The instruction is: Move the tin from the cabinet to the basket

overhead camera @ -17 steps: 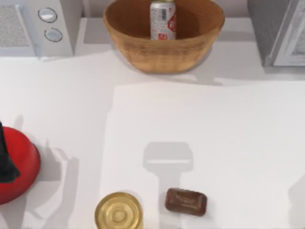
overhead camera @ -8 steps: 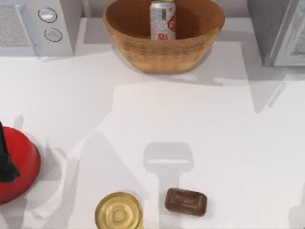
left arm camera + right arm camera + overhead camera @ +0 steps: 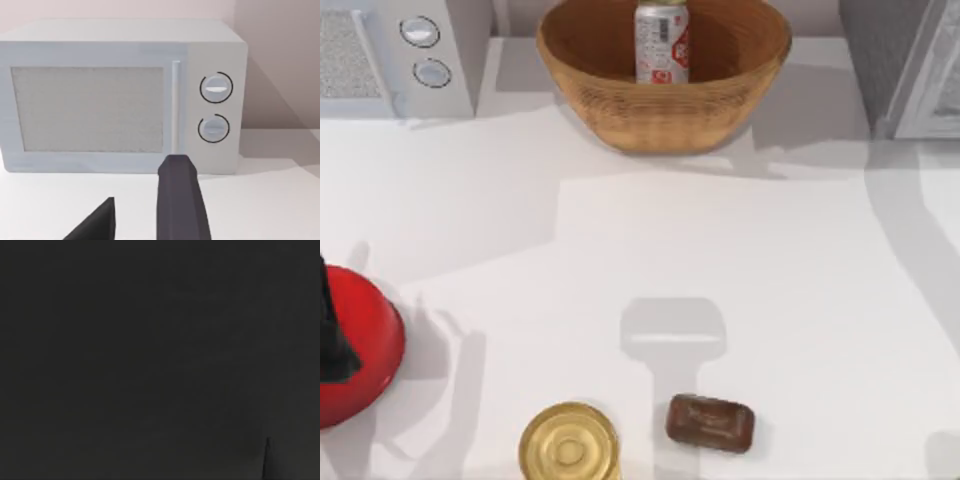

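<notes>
The tin [image 3: 662, 42], a slim silver-white can with red marks, stands upright inside the round wicker basket [image 3: 660, 115] at the back middle of the table. The cabinet [image 3: 885, 60], dark grey at the side with a pale framed door, stands at the back right corner. In the left wrist view my left gripper [image 3: 137, 217] is open, its two dark fingers [image 3: 180, 200] apart and holding nothing, facing the white appliance with two knobs [image 3: 100, 100]. The right wrist view is dark.
The white appliance [image 3: 380, 60] stands at the back left. A red round object [image 3: 370, 350] with a black part on it sits at the left edge. A squat gold tin [image 3: 569, 443] and a brown bar [image 3: 710, 423] lie near the front edge.
Only shadows on the table have shifted; a broad one now runs down the right side. The tin, the basket and the other objects have stayed put.
</notes>
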Robot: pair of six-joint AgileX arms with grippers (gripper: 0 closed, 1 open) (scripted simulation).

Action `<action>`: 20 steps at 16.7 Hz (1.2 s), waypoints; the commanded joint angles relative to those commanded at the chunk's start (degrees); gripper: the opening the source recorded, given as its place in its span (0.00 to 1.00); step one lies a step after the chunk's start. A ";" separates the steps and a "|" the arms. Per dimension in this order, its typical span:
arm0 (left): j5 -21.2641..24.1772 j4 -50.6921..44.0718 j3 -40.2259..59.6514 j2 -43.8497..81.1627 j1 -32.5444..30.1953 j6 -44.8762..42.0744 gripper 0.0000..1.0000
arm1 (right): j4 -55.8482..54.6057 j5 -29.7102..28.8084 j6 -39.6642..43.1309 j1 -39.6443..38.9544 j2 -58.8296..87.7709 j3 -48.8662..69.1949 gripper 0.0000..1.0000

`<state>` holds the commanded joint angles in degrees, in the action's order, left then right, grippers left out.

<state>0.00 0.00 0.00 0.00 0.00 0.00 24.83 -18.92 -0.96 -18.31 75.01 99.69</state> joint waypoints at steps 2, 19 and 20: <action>0.00 0.00 0.00 0.00 0.00 0.00 1.00 | 0.13 -4.40 0.06 -4.43 -0.51 -0.57 1.00; 0.00 0.00 0.00 0.00 0.00 0.00 1.00 | -1.97 -3.05 0.70 -0.50 6.58 5.71 1.00; 0.00 0.00 0.00 0.00 0.00 0.00 1.00 | -1.86 -3.36 0.86 -0.94 5.20 5.13 1.00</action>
<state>0.00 0.00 0.00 0.00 0.00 0.00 22.96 -22.28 -0.10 -19.25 80.21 104.82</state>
